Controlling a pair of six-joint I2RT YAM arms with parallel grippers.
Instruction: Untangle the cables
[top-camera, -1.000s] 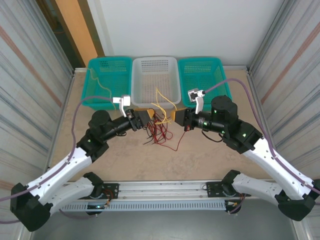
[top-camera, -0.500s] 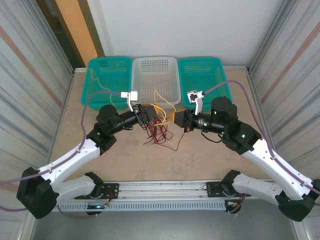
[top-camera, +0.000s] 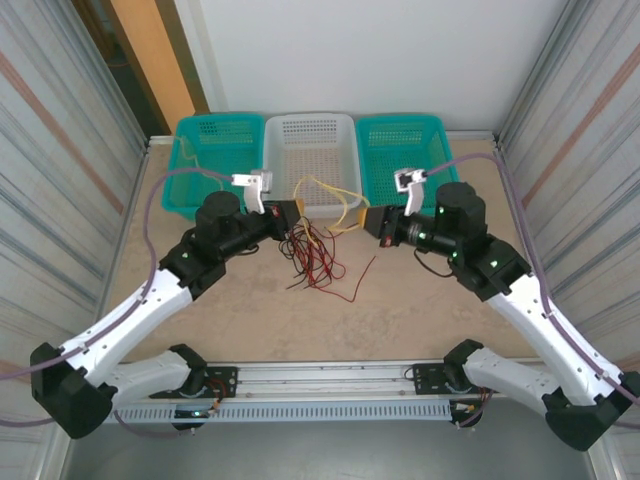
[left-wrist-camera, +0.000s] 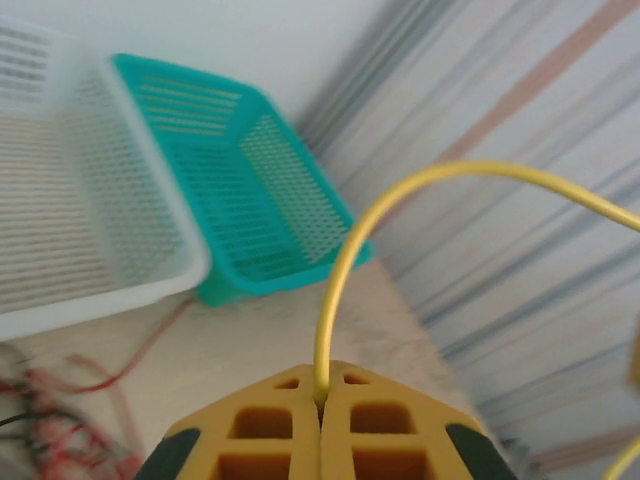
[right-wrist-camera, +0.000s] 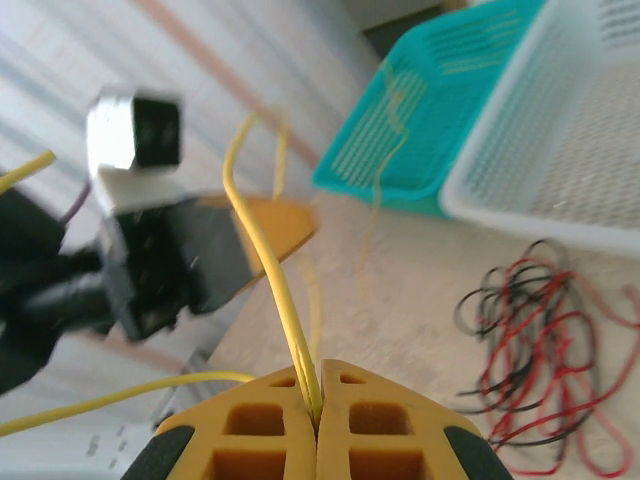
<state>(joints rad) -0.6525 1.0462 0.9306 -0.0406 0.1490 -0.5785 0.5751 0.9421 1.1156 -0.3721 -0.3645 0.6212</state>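
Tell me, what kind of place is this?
Likely a robot test cell: two arms bolted to a table, corrugated panels walling it in, plastic baskets and tangled cables laid out for practice.

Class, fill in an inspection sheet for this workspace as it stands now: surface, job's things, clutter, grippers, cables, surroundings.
Surface: beige table; at its far edge left teal basket, white basket, right teal basket.
Job's things: yellow cable raised between the grippers; red and black tangle lying on the table; pale wire at the left teal basket, blurred.
Clutter: nothing seen.
Grippers: left gripper shut on the yellow cable; right gripper shut on it too.
Cables: lilac hoses loop off both arms.
Surroundings: ribbed metal side walls, white back wall.
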